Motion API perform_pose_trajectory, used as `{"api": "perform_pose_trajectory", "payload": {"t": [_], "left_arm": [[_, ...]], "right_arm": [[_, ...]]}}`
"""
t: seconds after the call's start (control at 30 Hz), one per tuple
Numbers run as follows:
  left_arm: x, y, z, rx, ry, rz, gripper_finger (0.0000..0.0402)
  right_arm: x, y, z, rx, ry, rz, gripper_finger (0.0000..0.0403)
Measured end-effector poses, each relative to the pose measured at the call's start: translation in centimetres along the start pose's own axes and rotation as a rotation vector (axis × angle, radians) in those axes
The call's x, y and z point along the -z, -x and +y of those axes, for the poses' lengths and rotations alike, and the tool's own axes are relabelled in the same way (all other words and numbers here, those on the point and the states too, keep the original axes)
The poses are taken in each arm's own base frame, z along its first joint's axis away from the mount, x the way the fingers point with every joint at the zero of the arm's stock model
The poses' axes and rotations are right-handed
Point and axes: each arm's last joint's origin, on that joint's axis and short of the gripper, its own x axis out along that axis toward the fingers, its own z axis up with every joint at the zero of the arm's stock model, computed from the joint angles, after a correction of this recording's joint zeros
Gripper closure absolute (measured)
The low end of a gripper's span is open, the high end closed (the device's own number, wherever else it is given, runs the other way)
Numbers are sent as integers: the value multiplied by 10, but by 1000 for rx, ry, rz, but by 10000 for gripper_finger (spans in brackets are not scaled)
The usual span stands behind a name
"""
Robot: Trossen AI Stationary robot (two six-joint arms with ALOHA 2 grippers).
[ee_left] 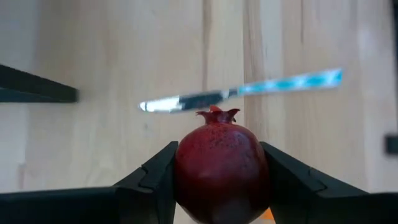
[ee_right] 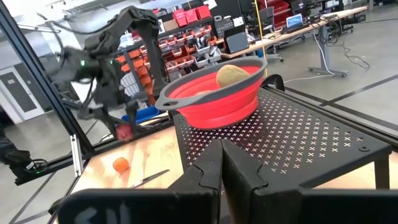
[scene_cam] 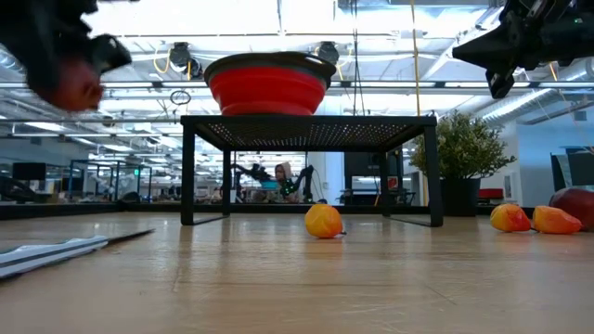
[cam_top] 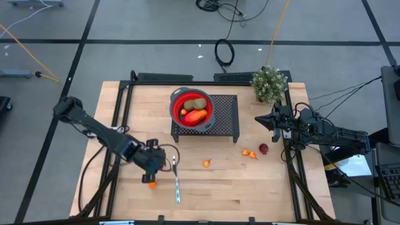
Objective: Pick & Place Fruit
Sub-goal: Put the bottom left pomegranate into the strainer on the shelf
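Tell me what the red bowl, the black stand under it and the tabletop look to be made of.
Round red bowl with grey rim: probably silicone or soft plastic, matte, with stepped folding rings on its wall. Black perforated stand: seemingly painted metal, a thin sheet punched with regular small holes on slim legs. Pale tabletop: wood, glued strips with visible grain and a light sheen.

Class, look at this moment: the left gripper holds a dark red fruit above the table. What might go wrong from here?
1. The left gripper pinches the round pomegranate only at its sides, so it may slip out during the carry.
2. The knife and a small orange fruit lie right by it; a dropped fruit could knock them.
3. The bowl sits raised on a black rack and already holds fruit, so the release might bounce out.
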Motion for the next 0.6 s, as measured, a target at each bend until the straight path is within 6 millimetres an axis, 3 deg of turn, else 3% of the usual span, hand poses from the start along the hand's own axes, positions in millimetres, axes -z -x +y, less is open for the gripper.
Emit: {"api": "perform_pose_trajectory", "payload": {"t": [0.33,0.6], "left_arm": [[-5,51,13,74,209,-286,218],[-20,85,14,155,245,-618,219]], "right_arm": [[0,0,0,1,0,1,403],[0,0,0,0,0,1,403]]}}
